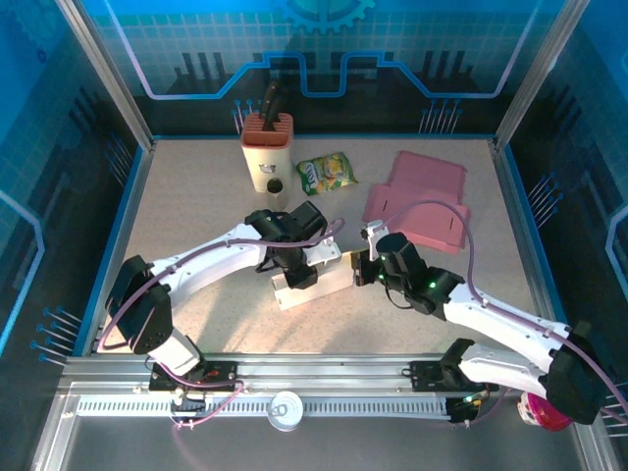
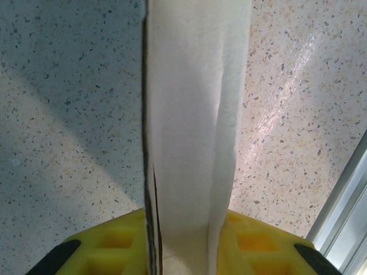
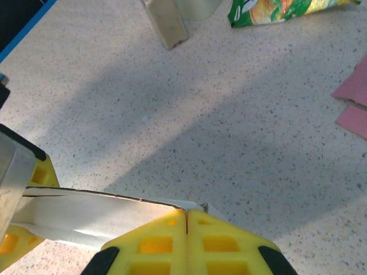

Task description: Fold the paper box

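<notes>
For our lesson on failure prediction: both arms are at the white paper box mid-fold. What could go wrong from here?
The right jaws pinch only a thin edge of the white paper box; it might slip or tear.
The left jaws are opening around a folded panel, so it could shift.

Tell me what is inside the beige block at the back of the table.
A dark handle sticks up out of the beige block. Its lower part and anything else within are hidden by the walls.
</notes>
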You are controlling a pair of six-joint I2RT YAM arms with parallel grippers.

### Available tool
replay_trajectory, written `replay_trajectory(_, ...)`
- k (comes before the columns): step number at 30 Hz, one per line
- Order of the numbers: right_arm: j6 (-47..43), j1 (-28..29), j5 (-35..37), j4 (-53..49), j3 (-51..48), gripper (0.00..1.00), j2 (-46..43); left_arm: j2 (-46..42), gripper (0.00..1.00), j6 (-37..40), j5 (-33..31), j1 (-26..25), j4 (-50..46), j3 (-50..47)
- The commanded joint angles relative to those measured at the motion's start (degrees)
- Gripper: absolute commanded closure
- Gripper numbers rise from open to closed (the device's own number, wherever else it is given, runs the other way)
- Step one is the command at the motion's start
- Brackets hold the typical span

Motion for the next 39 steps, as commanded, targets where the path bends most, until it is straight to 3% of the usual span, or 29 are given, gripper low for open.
replay_trajectory(1, -1.6, 2.5, 1.5, 2.4, -2.9, 1.00, -1.2, 0.1, 0.73, -1.6, -1.2, 2.0, 5.3, 1.2)
replay_trajectory(12, -1.6, 6.8, 8.8, 3.0, -2.9, 1.00, -1.2, -7.4, 0.43, -6.7, -4.3, 2.0, 8.7, -2.8)
replay_trajectory(20, -0.5, 8.8, 11.5, 2.2, -1.4, 1.00, 0.2, -17.5, 0.28, -16.5, -12.1, 1.8, 10.5, -8.3)
replay_trajectory(24, 0.4, 9.5, 12.4, 2.3, -1.0, 1.00, 1.3, -22.4, 0.29, -22.1, -17.0, 1.8, 8.7, -10.2)
replay_trajectory(28, 0.5, 9.7, 12.8, 1.7, -0.5, 1.00, 1.3, -24.2, 0.33, -31.1, -23.9, 1.9, 0.0, -8.8)
replay_trajectory(35, 0.9, 10.0, 13.6, 0.1, 0.5, 1.00, 1.3, -27.1, 0.50, -46.4, -22.2, 0.9, -12.0, -8.7)
replay_trajectory(39, 1.4, 10.2, 13.9, -0.5, 0.9, 1.00, 1.3, -28.4, 0.52, -51.0, -23.0, -2.7, -13.7, -9.8)
